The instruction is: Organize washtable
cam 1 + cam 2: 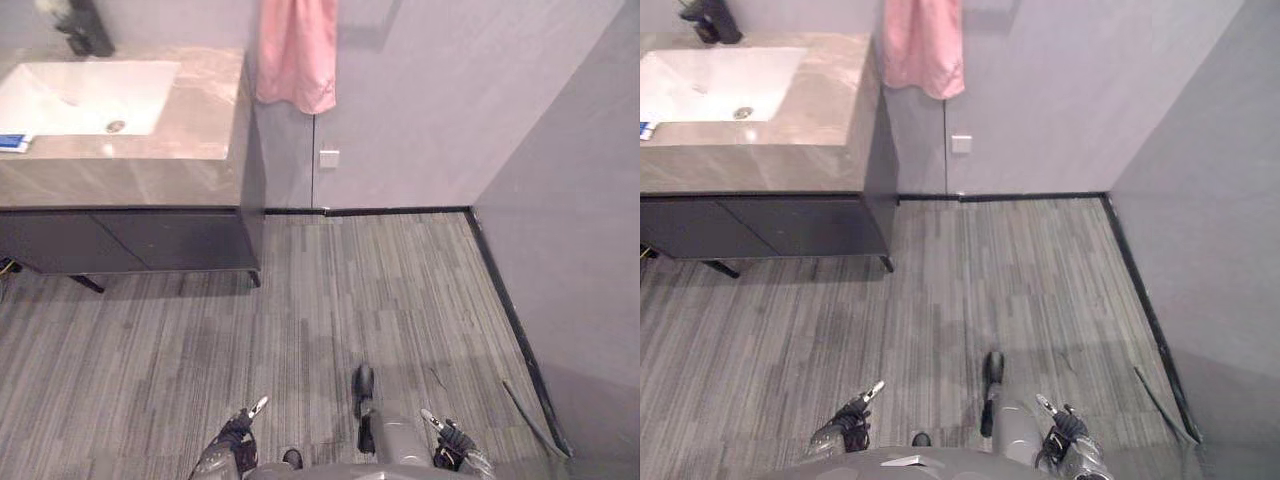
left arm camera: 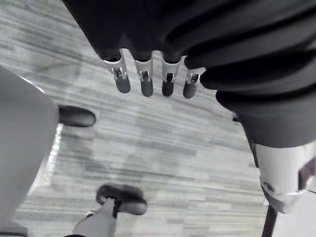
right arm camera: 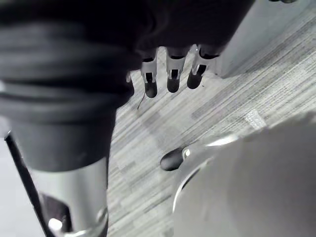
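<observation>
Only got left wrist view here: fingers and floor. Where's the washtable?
Observer: Ahead, to the robot's left: the washtable stands across a stretch of floor.
Operator: Anything on it?
Observer: One small blue-and-white item by the front-left corner of the sink; can't tell what it is.
Operator: Right robot hand holding anything?
Observer: No, the right robot hand hangs open above the floor, empty.

Pink towel [image 1: 297,55] on grey wall [image 1: 430,100], white wall plate [image 1: 329,158], striped grey floor [image 1: 350,290]
</observation>
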{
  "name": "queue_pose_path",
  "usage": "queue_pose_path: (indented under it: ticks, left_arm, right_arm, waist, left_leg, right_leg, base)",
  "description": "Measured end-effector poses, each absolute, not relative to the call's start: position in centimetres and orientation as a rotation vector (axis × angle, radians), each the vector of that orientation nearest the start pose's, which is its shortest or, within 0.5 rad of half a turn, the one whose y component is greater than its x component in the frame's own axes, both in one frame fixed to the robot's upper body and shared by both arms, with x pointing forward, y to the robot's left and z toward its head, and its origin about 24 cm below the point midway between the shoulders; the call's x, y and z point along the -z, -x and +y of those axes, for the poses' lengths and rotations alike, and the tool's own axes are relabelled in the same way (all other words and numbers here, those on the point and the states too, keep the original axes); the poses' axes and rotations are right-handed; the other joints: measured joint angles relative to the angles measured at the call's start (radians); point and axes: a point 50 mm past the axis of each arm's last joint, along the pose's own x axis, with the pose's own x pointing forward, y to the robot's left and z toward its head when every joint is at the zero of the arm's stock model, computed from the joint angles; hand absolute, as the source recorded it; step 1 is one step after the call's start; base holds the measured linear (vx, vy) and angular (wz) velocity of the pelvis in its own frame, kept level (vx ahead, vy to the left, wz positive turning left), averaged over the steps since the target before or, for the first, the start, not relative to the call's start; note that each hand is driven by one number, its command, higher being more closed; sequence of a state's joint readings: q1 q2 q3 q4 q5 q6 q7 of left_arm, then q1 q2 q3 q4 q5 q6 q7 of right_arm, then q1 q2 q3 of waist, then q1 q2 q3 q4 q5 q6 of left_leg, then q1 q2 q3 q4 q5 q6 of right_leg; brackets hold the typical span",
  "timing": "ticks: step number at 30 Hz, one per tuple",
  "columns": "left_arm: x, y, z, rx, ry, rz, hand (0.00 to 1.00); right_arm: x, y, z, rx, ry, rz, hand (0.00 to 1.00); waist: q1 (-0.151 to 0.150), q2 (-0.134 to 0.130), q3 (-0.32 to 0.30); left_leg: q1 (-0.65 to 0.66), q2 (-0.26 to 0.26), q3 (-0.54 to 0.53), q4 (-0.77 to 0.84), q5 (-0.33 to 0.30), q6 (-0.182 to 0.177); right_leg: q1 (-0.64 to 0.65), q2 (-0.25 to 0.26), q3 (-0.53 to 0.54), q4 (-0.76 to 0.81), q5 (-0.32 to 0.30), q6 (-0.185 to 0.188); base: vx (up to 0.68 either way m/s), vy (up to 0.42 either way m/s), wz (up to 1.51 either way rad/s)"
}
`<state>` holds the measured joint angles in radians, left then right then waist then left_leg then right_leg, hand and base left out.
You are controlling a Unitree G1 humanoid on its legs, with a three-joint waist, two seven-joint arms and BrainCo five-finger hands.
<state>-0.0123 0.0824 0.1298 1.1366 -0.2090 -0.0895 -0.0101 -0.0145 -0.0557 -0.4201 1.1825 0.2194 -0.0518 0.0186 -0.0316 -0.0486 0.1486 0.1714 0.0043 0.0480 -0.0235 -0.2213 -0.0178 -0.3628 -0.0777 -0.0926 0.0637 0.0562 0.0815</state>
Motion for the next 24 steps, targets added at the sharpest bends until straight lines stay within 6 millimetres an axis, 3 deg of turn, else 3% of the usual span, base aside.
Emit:
queue_pose_path:
  ticks: [1, 2, 3, 5, 6, 8, 9, 11, 13, 14, 16, 17, 18, 20, 21, 22, 23, 24]
  left_arm:
    - [15.7, -11.9, 19.7, -0.281, 0.186, 1.006, 0.00]
    - [15.9, -11.3, 19.7, -0.301, 0.202, 1.017, 0.00]
    - [16.1, -10.5, 19.5, -0.305, 0.208, 1.036, 0.00]
    - [15.9, -10.8, 19.5, -0.320, 0.229, 1.014, 0.00]
    - [15.9, -10.9, 19.2, -0.331, 0.249, 1.003, 0.00]
    - [15.8, -11.1, 19.2, -0.331, 0.252, 0.992, 0.00]
    - [15.5, -11.5, 19.5, -0.331, 0.243, 0.966, 0.00]
    - [15.1, -12.1, 19.9, -0.333, 0.233, 0.929, 0.00]
    - [14.9, -12.5, 20.0, -0.337, 0.234, 0.901, 0.00]
    - [14.9, -12.4, 19.9, -0.342, 0.245, 0.900, 0.00]
    - [15.2, -11.8, 19.1, -0.347, 0.272, 0.916, 0.00]
    - [15.4, -11.4, 18.8, -0.359, 0.290, 0.932, 0.00]
    - [15.6, -10.9, 19.0, -0.378, 0.298, 0.943, 0.00]
    - [15.6, -10.2, 19.9, -0.423, 0.299, 0.947, 0.00]
    - [15.7, -10.0, 20.4, -0.435, 0.289, 0.956, 0.00]
    - [15.6, -10.0, 20.8, -0.439, 0.276, 0.955, 0.00]
    - [15.6, -10.0, 21.2, -0.447, 0.265, 0.962, 0.00]
    - [15.6, -9.8, 21.4, -0.450, 0.258, 0.969, 0.00]
  right_arm:
    - [16.3, -9.7, -21.3, 0.527, -0.396, 1.044, 0.00]
    - [16.2, -9.8, -21.8, 0.544, -0.395, 1.032, 0.00]
    - [16.2, -9.9, -21.8, 0.544, -0.397, 1.030, 0.00]
    - [15.9, -11.0, -21.8, 0.530, -0.396, 1.001, 0.00]
    - [15.6, -11.9, -21.7, 0.502, -0.379, 0.982, 0.00]
    - [15.2, -13.1, -21.1, 0.441, -0.345, 0.957, 0.00]
    - [15.0, -14.2, -20.3, 0.400, -0.335, 0.945, 0.00]
    - [14.7, -15.3, -19.9, 0.364, -0.321, 0.927, 0.00]
    - [14.2, -16.5, -20.0, 0.359, -0.317, 0.896, 0.00]
    - [13.9, -16.9, -20.2, 0.360, -0.313, 0.883, 0.00]
    - [13.5, -17.4, -20.9, 0.373, -0.291, 0.847, 0.00]
    - [13.4, -17.2, -21.4, 0.386, -0.279, 0.847, 0.00]
    - [13.7, -16.8, -21.4, 0.390, -0.279, 0.861, 0.00]
    - [14.3, -15.6, -20.8, 0.392, -0.293, 0.897, 0.00]
    - [14.5, -15.1, -20.5, 0.393, -0.300, 0.912, 0.00]
    - [14.7, -14.9, -20.5, 0.394, -0.304, 0.923, 0.00]
    - [15.0, -14.4, -20.2, 0.399, -0.324, 0.953, 0.00]
    - [15.2, -14.0, -20.0, 0.406, -0.337, 0.964, 0.00]
  waist:
    - [-0.007, 0.005, -0.001]
    - [-0.016, 0.037, -0.014]
    - [-0.012, 0.048, -0.025]
    - [-0.011, 0.061, -0.020]
    - [0.003, 0.085, -0.010]
    - [0.038, 0.094, 0.004]
    - [0.048, 0.078, 0.015]
    - [0.068, 0.061, 0.021]
    - [0.076, 0.048, 0.033]
    - [0.083, 0.053, 0.032]
    - [0.085, 0.091, 0.013]
    - [0.088, 0.116, 0.002]
    - [0.096, 0.117, -0.002]
    - [0.109, 0.077, -0.049]
    - [0.108, 0.047, -0.070]
    - [0.109, 0.033, -0.067]
    - [0.103, 0.008, -0.055]
    - [0.099, -0.003, -0.053]
  left_leg:
    - [0.006, 0.018, -0.009, 0.034, -0.047, -0.012]
    - [0.019, 0.076, -0.014, 0.098, -0.091, -0.034]
    - [-0.023, 0.099, -0.021, 0.257, -0.095, -0.044]
    - [-0.159, 0.132, -0.035, 0.591, -0.048, -0.074]
    - [-0.255, 0.160, -0.054, 0.856, 0.052, -0.094]
    - [-0.342, 0.164, -0.052, 1.123, 0.063, -0.101]
    - [-0.411, 0.155, -0.020, 1.189, 0.045, -0.073]
    - [-0.483, 0.146, 0.040, 1.116, 0.019, -0.052]
    - [-0.540, 0.139, 0.092, 0.891, -0.003, -0.047]
    - [-0.550, 0.136, 0.109, 0.733, 0.003, -0.046]
    - [-0.547, 0.120, 0.079, 0.317, 0.086, -0.078]
    - [-0.566, 0.120, 0.025, 0.232, 0.108, -0.100]
    - [-0.568, 0.117, 0.009, 0.220, 0.135, -0.084]
    - [-0.565, 0.075, 0.036, 0.247, 0.294, -0.035]
    - [-0.555, 0.041, 0.050, 0.252, 0.333, 0.005]
    - [-0.528, 0.030, 0.062, 0.248, 0.324, 0.017]
    - [-0.460, -0.001, 0.074, 0.232, 0.291, 0.030]
    - [-0.420, -0.013, 0.077, 0.216, 0.275, 0.036]
  right_leg:
    - [0.003, 0.003, -0.001, 0.048, -0.010, -0.028]
    - [0.010, 0.047, -0.012, 0.122, 0.009, -0.049]
    - [0.020, 0.074, -0.013, 0.157, -0.007, -0.087]
    - [0.064, 0.095, -0.034, 0.170, -0.044, -0.116]
    - [0.122, 0.128, -0.031, 0.167, -0.075, -0.146]
    - [0.228, 0.162, 0.003, 0.151, -0.117, -0.180]
    - [0.314, 0.161, 0.036, 0.120, -0.135, -0.199]
    - [0.385, 0.139, 0.061, 0.080, -0.153, -0.200]
    - [0.458, 0.111, 0.080, 0.043, -0.180, -0.170]
    - [0.492, 0.099, 0.085, 0.022, -0.196, -0.157]
    - [0.555, 0.088, 0.094, -0.014, -0.246, -0.121]
    - [0.585, 0.095, 0.101, -0.015, -0.289, -0.106]
    - [0.620, 0.085, 0.110, 0.001, -0.338, -0.086]
    - [0.632, 0.027, 0.148, 0.045, -0.380, -0.051]
    - [0.585, -0.007, 0.176, 0.160, -0.381, -0.049]
    - [0.555, -0.018, 0.199, 0.245, -0.369, -0.032]
    - [0.497, -0.027, 0.224, 0.441, -0.303, 0.046]
    - [0.467, -0.030, 0.231, 0.547, -0.248, 0.081]
  base:
    - [0.41, -0.432, 0.52]
    - [0.59, -0.465, 0.42]
    - [0.56, -0.454, 0.26]
    - [0.36, -0.368, 0.07]
    - [0.25, -0.293, -0.24]
    - [0.31, -0.243, -0.58]
    - [0.43, -0.236, -0.51]
    - [0.43, -0.189, -0.34]
    - [0.39, -0.122, -0.30]
    - [0.41, -0.058, -0.28]
    - [0.45, 0.015, -0.23]
    - [0.39, 0.130, -0.21]
    - [0.34, 0.151, -0.22]
    - [0.64, 0.154, -0.30]
    - [0.69, 0.165, -0.26]
    - [0.65, 0.179, -0.10]
    - [0.48, 0.095, -0.02]
    - [0.66, 0.078, 0.07]
